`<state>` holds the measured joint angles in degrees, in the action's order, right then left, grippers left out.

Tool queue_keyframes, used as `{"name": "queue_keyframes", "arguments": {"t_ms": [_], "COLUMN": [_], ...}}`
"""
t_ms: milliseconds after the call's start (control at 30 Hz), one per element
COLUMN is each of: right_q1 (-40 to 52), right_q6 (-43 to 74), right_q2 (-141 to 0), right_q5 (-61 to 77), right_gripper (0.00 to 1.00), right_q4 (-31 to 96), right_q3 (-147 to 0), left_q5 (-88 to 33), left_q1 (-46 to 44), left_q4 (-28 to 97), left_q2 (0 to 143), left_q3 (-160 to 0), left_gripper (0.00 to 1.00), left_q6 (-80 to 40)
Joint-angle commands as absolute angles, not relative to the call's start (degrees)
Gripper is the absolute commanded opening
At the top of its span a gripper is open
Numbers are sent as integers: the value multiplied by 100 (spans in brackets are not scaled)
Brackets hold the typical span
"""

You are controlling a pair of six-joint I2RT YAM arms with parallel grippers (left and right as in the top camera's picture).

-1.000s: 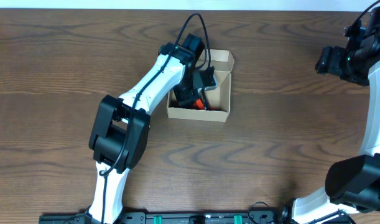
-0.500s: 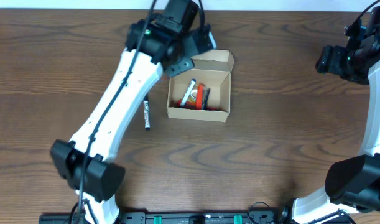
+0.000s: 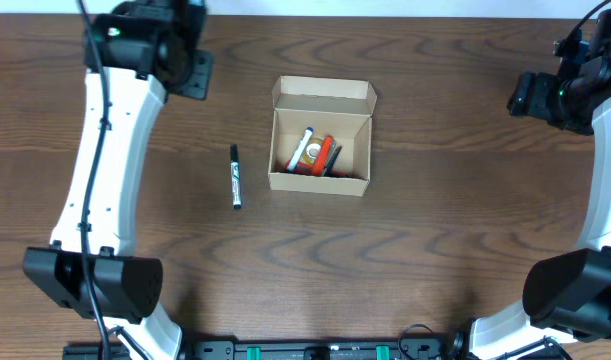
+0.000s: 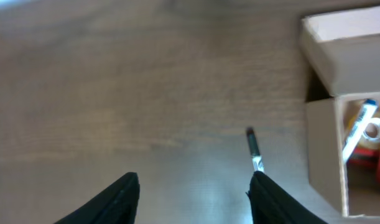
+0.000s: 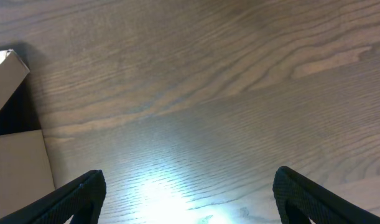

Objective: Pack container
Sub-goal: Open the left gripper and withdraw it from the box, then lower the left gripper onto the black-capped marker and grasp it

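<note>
The container [image 3: 320, 182] is a small tan cardboard box in the middle of the table, with its flap lid [image 3: 323, 93] folded open to the far side. Inside lie a white and blue marker [image 3: 303, 148] and red items [image 3: 325, 155]. A black marker [image 3: 235, 177] lies on the wood left of the box. My left gripper [image 3: 196, 74] hangs open and empty at the far left, apart from both. Its wrist view shows the black marker [image 4: 254, 149] and the container [image 4: 323, 146] to the right. Far to the right, my right gripper [image 3: 522, 97] is open and empty.
The tabletop is dark brown wood [image 3: 435, 240]. The right wrist view shows bare wood [image 5: 196, 93] below the open fingers and a corner of the container [image 5: 12, 165] at the left edge. The arms' bases stand at the near edge.
My left arm has lifted out of the container and swung to the far left, leaving the items inside. The black marker on the table is now uncovered. The right arm has stayed still.
</note>
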<state>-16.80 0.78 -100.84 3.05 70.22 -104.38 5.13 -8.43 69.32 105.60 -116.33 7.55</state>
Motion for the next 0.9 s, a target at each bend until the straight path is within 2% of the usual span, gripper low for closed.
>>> {"name": "queue_keyframes", "arguments": {"t_ms": [0, 233, 467, 867], "right_q1": [-1680, -1680, -1680, -1680], "right_q6": [-10, -10, -10, -10], "right_q2": [-10044, -10044, -10044, -10044], "right_q5": [346, 344, 344, 344], "right_gripper": [86, 86, 86, 86], "right_q4": [7008, 7011, 7028, 7135], "right_q3": [-10414, -10412, -10414, -10412], "left_q5": [318, -248, -309, -902], "left_q1": [-731, -742, -838, -945], "left_q4": [7015, 6523, 5745, 4248], "left_q2": [10471, 10464, 10444, 10444], "left_q3": [-11316, -9974, -8652, -7502], "left_gripper": [54, 52, 53, 56], "left_q6": [99, -58, -200, -217]}}
